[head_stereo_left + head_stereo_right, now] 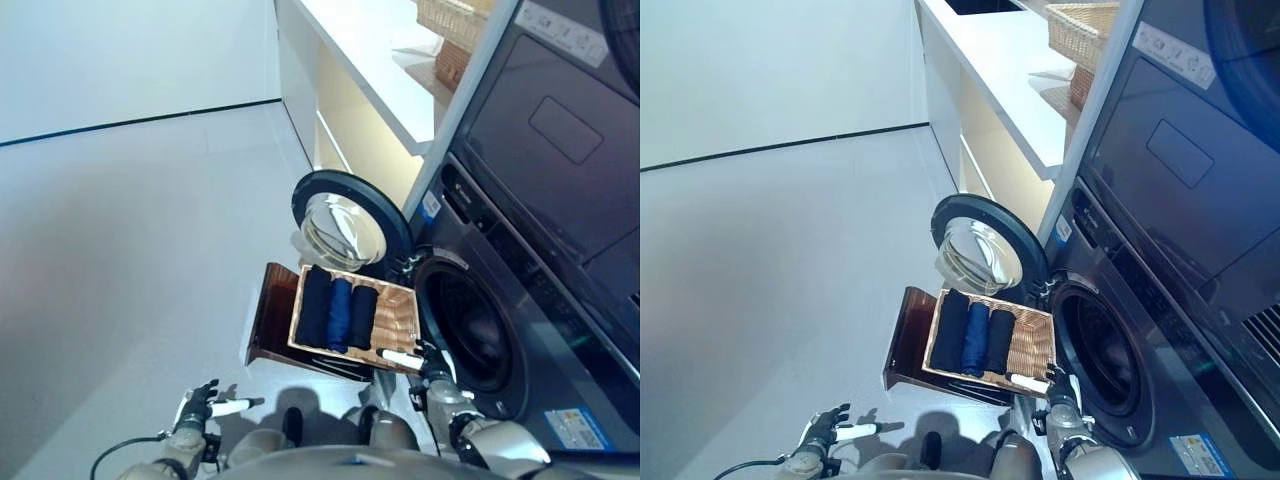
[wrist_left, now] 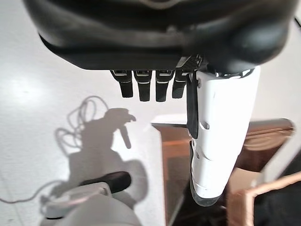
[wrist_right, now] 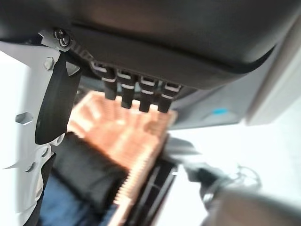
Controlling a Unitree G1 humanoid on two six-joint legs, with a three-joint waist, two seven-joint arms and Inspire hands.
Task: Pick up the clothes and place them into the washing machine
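- Three rolled clothes (image 1: 336,310), two dark and one blue, lie side by side in one wicker basket (image 1: 398,320) on a brown stand (image 1: 272,305), just beside the washing machine (image 1: 500,330).
- One round door (image 1: 345,222) stands open; the drum (image 1: 472,325) interior is dark and unreadable.
- Left hand (image 1: 205,404): fingers straight, holding nothing, apart from the basket.
- Right hand (image 1: 425,362): fingers relaxed, empty, at the basket's near corner; contact cannot be judged.
- Two more baskets (image 1: 1085,40) on the white counter (image 1: 1010,70) are cut off by the frame.
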